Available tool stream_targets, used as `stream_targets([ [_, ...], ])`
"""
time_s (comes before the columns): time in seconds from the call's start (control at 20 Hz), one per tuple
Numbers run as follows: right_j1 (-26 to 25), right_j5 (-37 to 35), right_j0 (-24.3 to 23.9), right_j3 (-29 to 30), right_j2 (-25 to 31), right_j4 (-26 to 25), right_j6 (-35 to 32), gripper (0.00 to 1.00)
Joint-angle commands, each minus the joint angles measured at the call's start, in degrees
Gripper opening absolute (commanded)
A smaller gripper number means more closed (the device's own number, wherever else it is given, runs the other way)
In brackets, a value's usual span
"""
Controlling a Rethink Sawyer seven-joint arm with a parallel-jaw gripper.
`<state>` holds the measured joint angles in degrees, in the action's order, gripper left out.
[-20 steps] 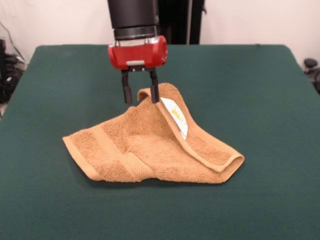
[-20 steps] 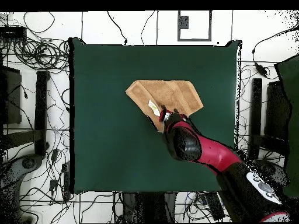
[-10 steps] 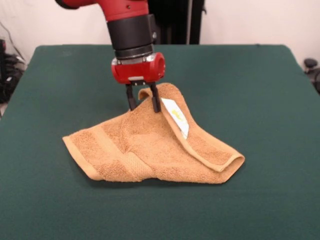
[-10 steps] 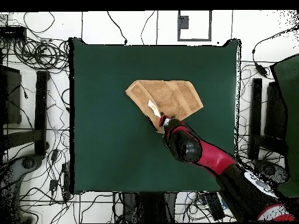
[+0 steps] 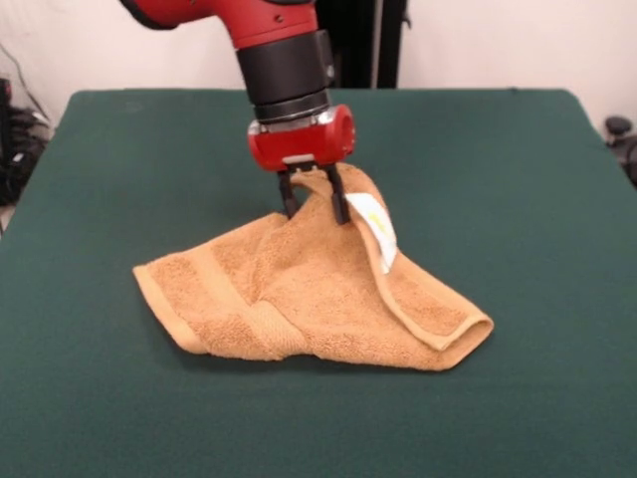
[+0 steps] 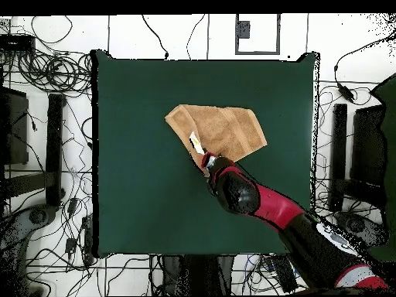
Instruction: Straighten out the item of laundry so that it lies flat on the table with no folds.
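The item of laundry (image 5: 299, 299), an orange-tan terry towel, lies rumpled on the green table (image 5: 498, 149). Its far corner is pulled up into a peak, and one edge is folded over toward the right. A white care label (image 5: 378, 224) hangs on that raised fold. My gripper (image 5: 315, 207) points down at the peak, and its two black fingers (image 5: 289, 199) pinch the bunched cloth between them. In the overhead view the towel (image 6: 224, 130) lies above the table's (image 6: 139, 155) middle, with the gripper (image 6: 205, 161) at its lower left corner.
Green cloth surrounds the towel on all sides. Cables and stands (image 6: 46, 116) lie on the floor beyond the table's edges in the overhead view.
The gripper came down onto the towel's raised corner, then moved to the right in the front view. The towel's peak and body shifted with it.
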<state>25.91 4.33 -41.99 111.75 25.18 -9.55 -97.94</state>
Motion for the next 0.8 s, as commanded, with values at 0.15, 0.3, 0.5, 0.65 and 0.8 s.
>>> stream_targets([
  [0.15,1.9,-3.7,3.3,3.2,8.0,4.2,-12.5,1.0],
  [0.3,1.6,-4.3,3.2,2.8,8.1,4.9,-12.4,1.0],
  [0.5,1.5,-5.1,3.2,2.6,8.7,6.1,-12.7,1.0],
  [0.65,1.4,-5.1,3.3,2.5,8.8,6.5,-12.4,1.0],
  [0.8,0.8,-5.3,2.9,2.2,9.2,6.3,-11.8,1.0],
])
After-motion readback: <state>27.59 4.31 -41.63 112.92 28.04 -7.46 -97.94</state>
